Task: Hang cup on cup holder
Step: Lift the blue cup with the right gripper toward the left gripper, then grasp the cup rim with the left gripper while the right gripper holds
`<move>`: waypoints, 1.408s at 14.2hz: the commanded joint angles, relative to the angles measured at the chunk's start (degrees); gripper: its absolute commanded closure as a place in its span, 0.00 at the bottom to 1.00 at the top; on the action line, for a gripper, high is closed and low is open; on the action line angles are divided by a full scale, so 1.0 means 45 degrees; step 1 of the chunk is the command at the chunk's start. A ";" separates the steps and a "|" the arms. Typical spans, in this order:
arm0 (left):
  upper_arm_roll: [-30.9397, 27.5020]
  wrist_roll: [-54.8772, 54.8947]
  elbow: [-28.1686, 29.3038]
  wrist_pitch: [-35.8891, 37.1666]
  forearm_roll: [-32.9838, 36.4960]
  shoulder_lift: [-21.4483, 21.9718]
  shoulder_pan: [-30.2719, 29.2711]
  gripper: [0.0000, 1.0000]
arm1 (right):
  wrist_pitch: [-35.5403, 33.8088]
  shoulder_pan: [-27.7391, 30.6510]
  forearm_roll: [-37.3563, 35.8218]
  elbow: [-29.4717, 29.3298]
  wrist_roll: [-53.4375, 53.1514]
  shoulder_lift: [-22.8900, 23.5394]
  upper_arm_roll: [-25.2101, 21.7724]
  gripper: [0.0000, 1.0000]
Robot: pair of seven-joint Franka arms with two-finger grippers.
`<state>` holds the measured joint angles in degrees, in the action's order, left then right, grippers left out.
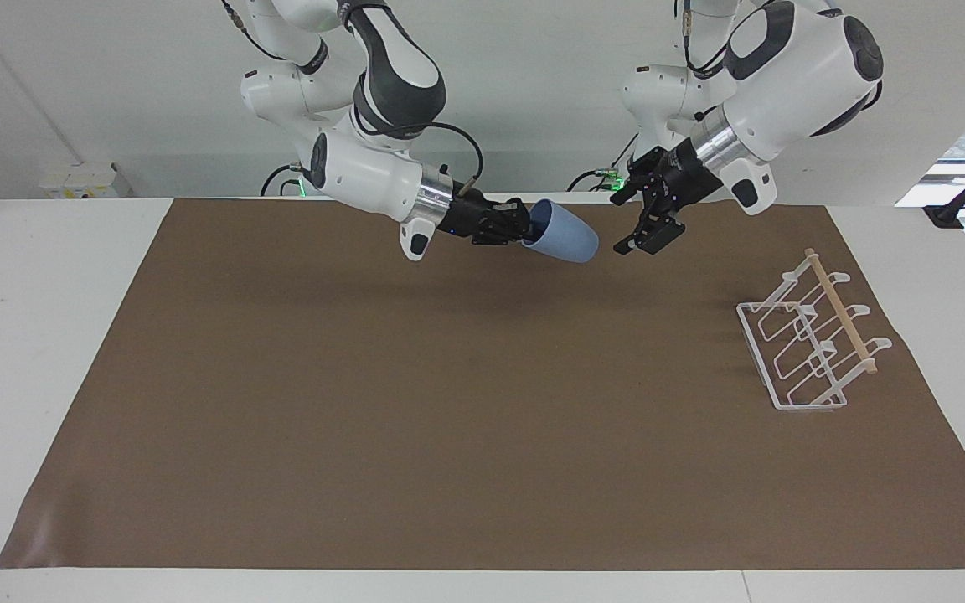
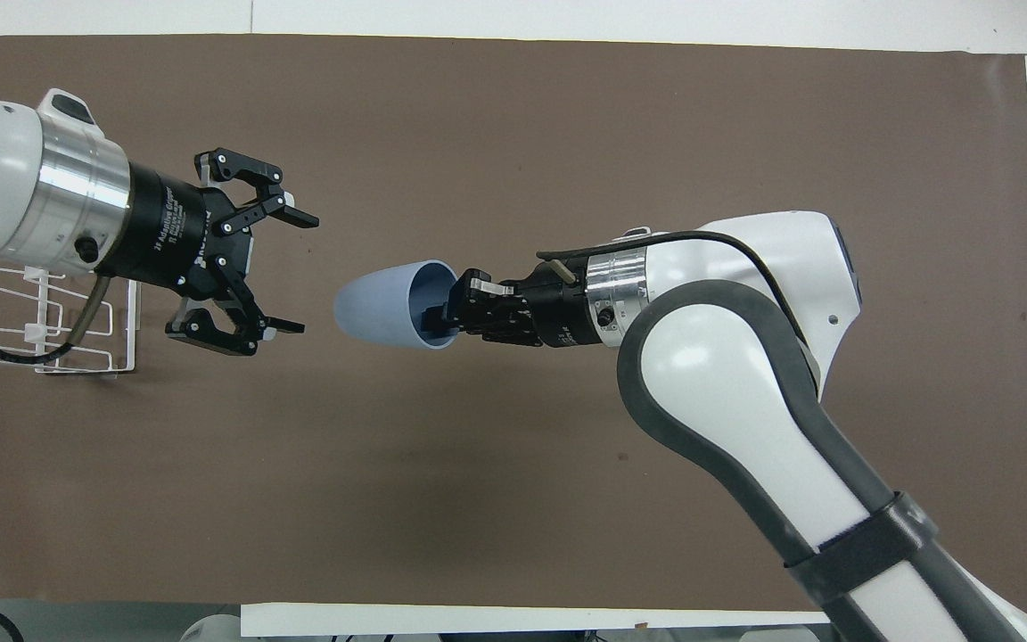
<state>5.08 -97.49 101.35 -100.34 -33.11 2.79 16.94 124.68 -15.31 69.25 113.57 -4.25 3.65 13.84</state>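
The light blue cup point(image 1: 564, 236) point(image 2: 382, 303) hangs on its side in the air over the brown mat. My right gripper point(image 1: 526, 228) point(image 2: 444, 314) is shut on its rim, one finger inside the mouth. The cup's base points at my left gripper point(image 1: 648, 231) point(image 2: 304, 275), which stands open in the air a short gap away and touches nothing. The white wire cup holder point(image 1: 809, 345) point(image 2: 133, 332), with a wooden rod across its top, stands on the mat at the left arm's end of the table. In the overhead view my left arm covers part of it.
A brown mat point(image 1: 449, 419) covers most of the white table point(image 1: 47, 335). Only the cup holder stands on it. Both arms reach in over the middle of the mat.
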 commanded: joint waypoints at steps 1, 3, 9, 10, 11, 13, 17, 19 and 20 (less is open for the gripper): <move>-0.0055 -0.0893 0.1870 -0.2186 -0.0259 0.1079 0.0902 0.00 | 0.0087 0.0023 0.0314 0.0250 -0.0111 -0.0245 0.0010 1.00; 0.0004 -0.1109 0.2049 -0.2623 -0.0298 0.1080 0.1097 0.00 | 0.0087 0.0023 0.0314 0.0251 -0.0111 -0.0245 0.0010 1.00; 0.0062 -0.1071 0.2829 -0.3385 -0.0240 0.1080 0.1859 0.08 | 0.0106 0.0023 0.0314 0.0251 -0.0130 -0.0245 -0.0010 1.00; 0.0062 -0.1090 0.2830 -0.3385 -0.0239 0.1080 0.1937 0.24 | 0.0087 0.0023 0.0314 0.0251 -0.0130 -0.0245 -0.0010 1.00; 0.0082 -0.1032 0.2830 -0.3405 -0.0239 0.1080 0.1957 0.45 | 0.0087 0.0023 0.0314 0.0251 -0.0130 -0.0245 -0.0010 1.00; 0.0082 -0.0566 0.2966 -0.3871 -0.0200 0.1080 0.2035 0.86 | 0.0087 0.0023 0.0314 0.0251 -0.0111 -0.0245 0.0010 1.00; 0.0082 -0.0055 0.2987 -0.4127 -0.0181 0.1080 0.2152 1.00 | 0.0106 0.0042 0.0314 0.0251 -0.0130 -0.0245 -0.0010 1.00; 0.0082 -0.0074 0.2967 -0.4108 -0.0161 0.1080 0.2153 1.00 | 0.0146 0.0042 0.0314 0.0231 -0.0130 -0.0245 -0.0010 0.74; 0.0082 -0.0055 0.2967 -0.4108 -0.0161 0.1080 0.2153 1.00 | 0.0126 0.0100 0.0314 0.0231 -0.0111 -0.0245 -0.0010 0.59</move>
<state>5.61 -99.25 112.18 -117.68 -33.34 6.00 24.99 124.97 -15.24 69.42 114.80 -4.29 3.39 13.38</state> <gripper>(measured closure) 0.203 0.921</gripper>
